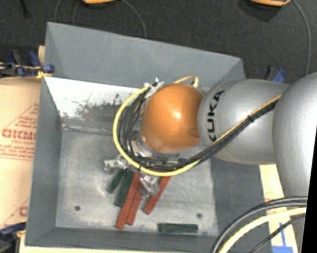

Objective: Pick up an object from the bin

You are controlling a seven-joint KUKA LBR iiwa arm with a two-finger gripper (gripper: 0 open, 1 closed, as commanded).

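Observation:
My gripper (130, 175) is low over the middle of the bin floor, under the arm's orange cover. Its two silver fingertips (112, 164) stand apart, so it is open. Between and just below them lies a small cluster of sticks. A dark green block (118, 182) lies at the left of the cluster. A long red-brown stick (130, 206) runs toward the bin's front edge. A shorter red stick (155, 196) lies to the right, by the right fingertip. The upper ends of the sticks are hidden under the gripper.
A separate dark green bar (178, 228) lies flat near the front right of the bin floor. The arm and its cables cover the middle and back right of the bin.

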